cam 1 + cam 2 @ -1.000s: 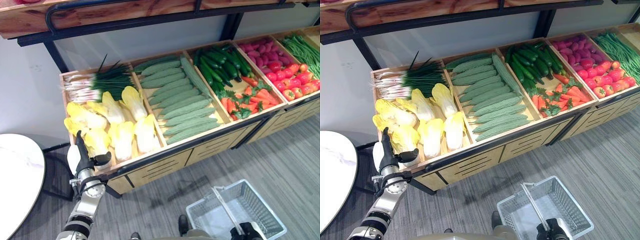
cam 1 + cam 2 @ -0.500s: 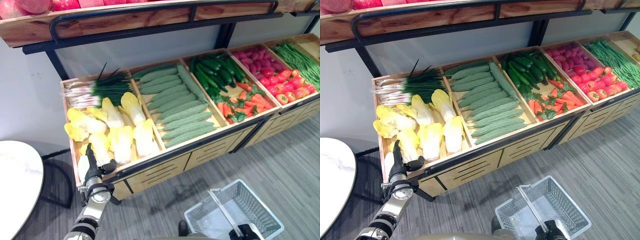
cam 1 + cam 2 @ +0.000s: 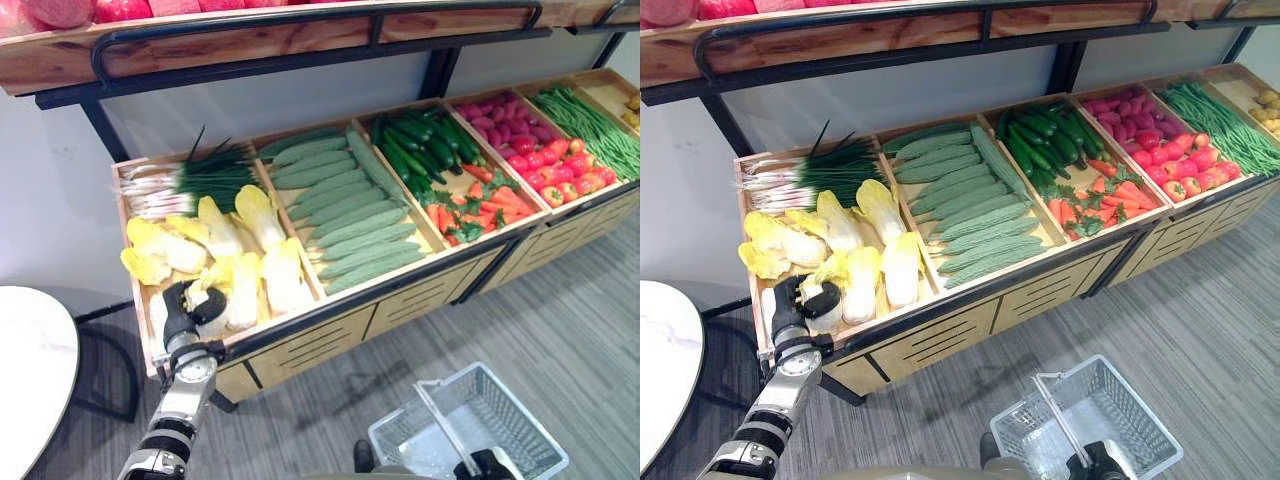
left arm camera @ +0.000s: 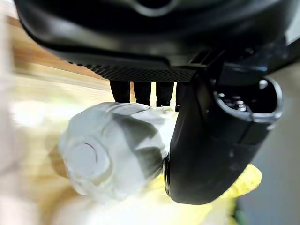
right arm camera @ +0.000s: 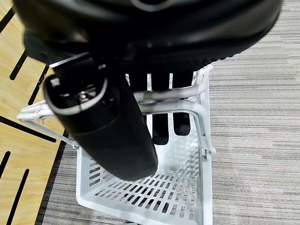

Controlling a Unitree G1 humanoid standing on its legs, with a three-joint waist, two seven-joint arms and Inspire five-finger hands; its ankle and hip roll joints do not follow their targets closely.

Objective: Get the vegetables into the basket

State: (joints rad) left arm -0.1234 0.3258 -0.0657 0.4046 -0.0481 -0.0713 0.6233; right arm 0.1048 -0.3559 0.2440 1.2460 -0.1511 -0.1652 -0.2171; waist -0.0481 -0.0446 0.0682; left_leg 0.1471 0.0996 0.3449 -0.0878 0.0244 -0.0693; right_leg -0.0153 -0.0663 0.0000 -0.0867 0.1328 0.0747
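Note:
A pale yellow-white cabbage (image 3: 212,291) lies at the front left corner of the leftmost wooden crate (image 3: 135,290). My left hand (image 3: 179,305) reaches over the crate's front edge, fingers and thumb curled round that cabbage's white stem end (image 4: 110,150). More cabbages (image 3: 262,215) lie beside it. Low on the floor at the right sits the pale grey plastic basket (image 3: 505,405). My right hand (image 3: 492,466) is shut on its handle (image 5: 185,107), and the basket's mesh (image 5: 140,197) is bare inside.
Crates along the stand hold spring onions (image 3: 195,175), long green gourds (image 3: 350,215), cucumbers (image 3: 415,135), carrots (image 3: 480,210), tomatoes (image 3: 555,180) and green beans (image 3: 590,120). A black rail and wooden shelf (image 3: 300,35) overhang them. A white round table (image 3: 30,370) stands at the left.
My left hand, earlier open and upright at the crate's front edge, has moved into the crate and curled round the front cabbage. The camera has shifted slightly; the basket stays held.

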